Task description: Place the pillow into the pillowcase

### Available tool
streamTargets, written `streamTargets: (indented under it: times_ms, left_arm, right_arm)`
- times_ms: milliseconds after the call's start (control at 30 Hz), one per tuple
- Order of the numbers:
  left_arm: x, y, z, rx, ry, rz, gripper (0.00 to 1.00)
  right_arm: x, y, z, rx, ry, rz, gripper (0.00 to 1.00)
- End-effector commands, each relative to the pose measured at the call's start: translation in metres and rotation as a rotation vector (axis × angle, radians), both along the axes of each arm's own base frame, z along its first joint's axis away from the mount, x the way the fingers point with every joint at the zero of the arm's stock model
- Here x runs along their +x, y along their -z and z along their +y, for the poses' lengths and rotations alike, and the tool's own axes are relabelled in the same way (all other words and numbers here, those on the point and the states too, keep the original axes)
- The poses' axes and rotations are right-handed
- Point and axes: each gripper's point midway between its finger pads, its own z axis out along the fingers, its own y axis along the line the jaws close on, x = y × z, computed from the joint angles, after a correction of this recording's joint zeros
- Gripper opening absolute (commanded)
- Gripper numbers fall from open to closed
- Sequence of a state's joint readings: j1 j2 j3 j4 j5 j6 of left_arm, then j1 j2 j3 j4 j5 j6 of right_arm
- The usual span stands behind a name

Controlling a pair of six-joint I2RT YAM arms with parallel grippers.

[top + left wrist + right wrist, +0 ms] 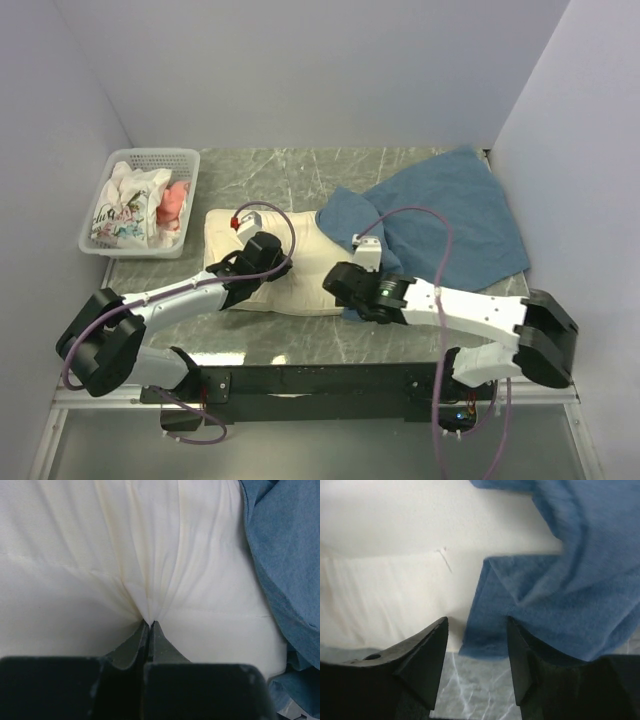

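The cream pillow (300, 265) lies flat in the middle of the table. The dusty-blue pillowcase (450, 220) lies to its right, its left edge lapping over the pillow's right end. My left gripper (262, 250) is shut on a pinch of the pillow (150, 580); the fabric gathers into folds at the tips (150, 623). My right gripper (345, 283) is open at the pillow's near right corner. In the right wrist view its fingers (435, 640) straddle the lower corner of the pillowcase (560, 600), with the pillow (395, 555) to the left. The pillowcase (285, 555) shows at the right of the left wrist view.
A white mesh basket (185, 165) at the back left holds white printed cloth (125, 210) and pink fabric (175, 205). Grey walls enclose the marble table (270, 165) on three sides. The table's front edge runs just below the pillow.
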State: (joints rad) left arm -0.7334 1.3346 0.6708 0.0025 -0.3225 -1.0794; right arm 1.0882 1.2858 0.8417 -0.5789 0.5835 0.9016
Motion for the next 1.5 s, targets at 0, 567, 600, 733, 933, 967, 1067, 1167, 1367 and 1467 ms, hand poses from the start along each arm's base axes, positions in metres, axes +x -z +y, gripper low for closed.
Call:
streamTargets:
  times_ms: [0,567,600,733,933,967,1067,1167,1367,1467]
  left_arm:
    - [0.007,-0.015,-0.007,-0.035,-0.007,-0.020,0.01]
    - [0.036,-0.024,-0.001,-0.103,-0.026,-0.004,0.01]
    - [0.034,-0.024,-0.001,-0.105,-0.019,-0.006,0.01]
    - [0.016,-0.027,-0.001,-0.081,0.064,-0.031,0.03]
    - [-0.027,-0.024,-0.002,-0.046,0.125,-0.059,0.04]
    - [-0.038,-0.023,-0.012,-0.056,0.148,-0.053,0.04]
    - [-0.051,-0.016,-0.022,-0.049,0.164,-0.043,0.04]
    - [-0.055,-0.014,-0.022,-0.008,0.171,-0.035,0.21]
    - [-0.058,-0.058,0.025,0.062,0.048,-0.099,0.78]
    - [-0.060,-0.078,0.065,0.089,-0.115,-0.123,0.88]
  right_arm:
    - [0.012,0.004,-0.019,-0.147,0.098,-0.061,0.40]
    - [-0.143,0.106,0.047,-0.030,-0.298,0.188,0.00]
    - [-0.139,0.109,0.049,-0.020,-0.293,0.202,0.00]
    - [-0.107,0.072,0.057,0.027,-0.278,0.117,0.06]
    - [-0.056,0.010,0.051,0.156,-0.225,0.025,0.13]
    - [-0.044,0.005,0.046,0.182,-0.201,0.025,0.11]
    - [-0.032,-0.021,0.041,0.212,-0.204,-0.023,0.08]
    - [-0.038,-0.024,0.041,0.203,-0.248,-0.002,0.19]
    - [-0.067,-0.023,0.034,0.216,-0.310,0.028,0.56]
    - [-0.066,-0.053,0.026,0.271,-0.305,-0.019,0.64]
